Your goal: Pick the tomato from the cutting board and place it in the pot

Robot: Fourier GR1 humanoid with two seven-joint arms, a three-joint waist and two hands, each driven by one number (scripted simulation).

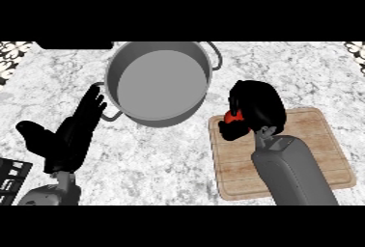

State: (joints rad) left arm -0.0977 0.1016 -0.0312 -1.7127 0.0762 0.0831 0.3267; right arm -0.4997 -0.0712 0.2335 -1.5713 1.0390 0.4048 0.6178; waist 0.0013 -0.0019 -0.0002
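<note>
Marble counter (pixel 171 159): right hand (pixel 255 107) around tomato (pixel 233 116) over cutting board (pixel 314 144)

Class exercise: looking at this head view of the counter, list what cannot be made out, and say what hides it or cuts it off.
- Tomato: only a red sliver shows; the right robot hand curls over it.
- Cutting board: near part covered by the right forearm.
- Pot: far rim cut by the view's top edge.
- Left robot hand: its forearm leaves the lower edge.
</note>
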